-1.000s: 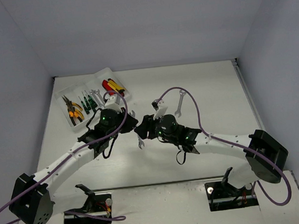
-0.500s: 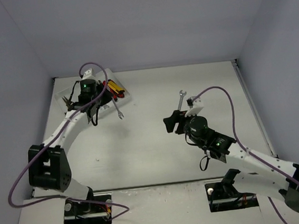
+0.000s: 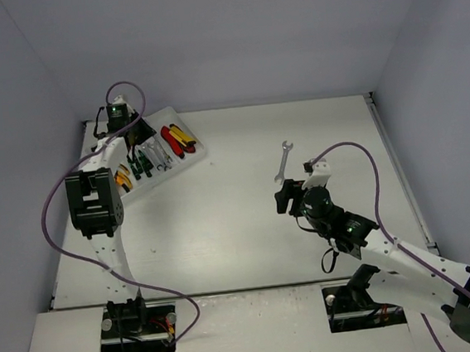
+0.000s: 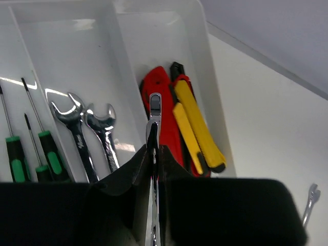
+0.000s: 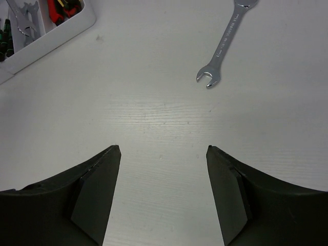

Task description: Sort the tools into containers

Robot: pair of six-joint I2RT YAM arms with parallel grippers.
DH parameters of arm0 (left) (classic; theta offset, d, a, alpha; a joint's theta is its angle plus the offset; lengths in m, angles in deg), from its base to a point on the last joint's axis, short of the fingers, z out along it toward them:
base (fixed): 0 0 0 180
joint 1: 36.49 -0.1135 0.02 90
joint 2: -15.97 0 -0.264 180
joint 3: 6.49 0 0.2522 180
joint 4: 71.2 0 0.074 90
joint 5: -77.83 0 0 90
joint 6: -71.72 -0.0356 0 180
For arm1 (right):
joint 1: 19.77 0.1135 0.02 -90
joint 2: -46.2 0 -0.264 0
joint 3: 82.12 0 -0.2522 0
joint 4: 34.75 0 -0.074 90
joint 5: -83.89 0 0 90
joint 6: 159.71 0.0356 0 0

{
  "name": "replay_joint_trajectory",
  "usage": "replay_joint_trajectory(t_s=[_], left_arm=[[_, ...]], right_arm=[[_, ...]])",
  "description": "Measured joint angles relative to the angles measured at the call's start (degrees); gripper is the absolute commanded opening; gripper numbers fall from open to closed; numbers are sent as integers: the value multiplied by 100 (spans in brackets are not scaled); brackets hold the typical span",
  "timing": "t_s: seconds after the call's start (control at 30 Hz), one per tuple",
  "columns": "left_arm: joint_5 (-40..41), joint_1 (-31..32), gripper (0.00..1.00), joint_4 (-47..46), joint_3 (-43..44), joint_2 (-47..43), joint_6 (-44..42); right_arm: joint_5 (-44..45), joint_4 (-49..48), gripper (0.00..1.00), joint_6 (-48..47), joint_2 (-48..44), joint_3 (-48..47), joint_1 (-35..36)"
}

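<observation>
Wrench (image 5: 225,43) lying on the worktop (image 5: 154,113) is flat, stiff steel, slick and low, so I'd pinch the shank mid-length. Right gripper (image 5: 163,154) hangs open just short of it. Left gripper (image 4: 154,154) is clamped on a second wrench (image 4: 154,110) above the tray (image 4: 202,61).

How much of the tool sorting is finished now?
Done: green-black screwdrivers, two silver wrenches and red and yellow utility knives lie in compartments of the translucent white plastic tray. In hand: the left gripper is shut on a thin silver wrench over it. Left: one loose silver wrench lies on the table, ahead of the open right gripper.
</observation>
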Motion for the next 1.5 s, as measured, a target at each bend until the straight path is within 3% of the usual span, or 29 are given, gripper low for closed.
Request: replay_joint_trajectory(t_s=[0.03, 0.13, 0.2, 0.4, 0.67, 0.87, 1.0, 1.17, 1.33, 1.5], left_arm=[[-9, -40, 10, 59, 140, 160, -13], [-43, -124, 36, 141, 353, 455, -37], [-88, -155, 46, 192, 360, 496, -47], [-107, -171, 59, 338, 369, 359, -237], [296, -135, 61, 1076, -259, -1047, -671], [799, 116, 62, 1727, -1181, -3073, -997], [958, 533, 62, 2084, -2252, -4744, -1232], [922, 756, 62, 2265, -3349, -6181, -1575], [1001, 869, 62, 2334, -4371, -6898, -1777], [1009, 942, 62, 2406, -4691, -7056, -1815]], right_arm=[[37, 33, 65, -2, 0, 0, -5], [125, 134, 65, -27, 9, -1, -31], [185, 187, 66, -45, 25, -12, -42], [447, 305, 63, -83, 414, -275, -174], [496, 516, 62, -63, 1847, -1222, -1004], [361, 565, 55, -37, 3417, -2197, -1784], [310, 590, 52, -48, 4501, -2934, -1887], [217, 589, 50, -144, 5401, -3732, -1904], [108, 609, 46, -196, 6026, -4290, -1969], [61, 634, 36, -179, 6599, -4662, -2032]])
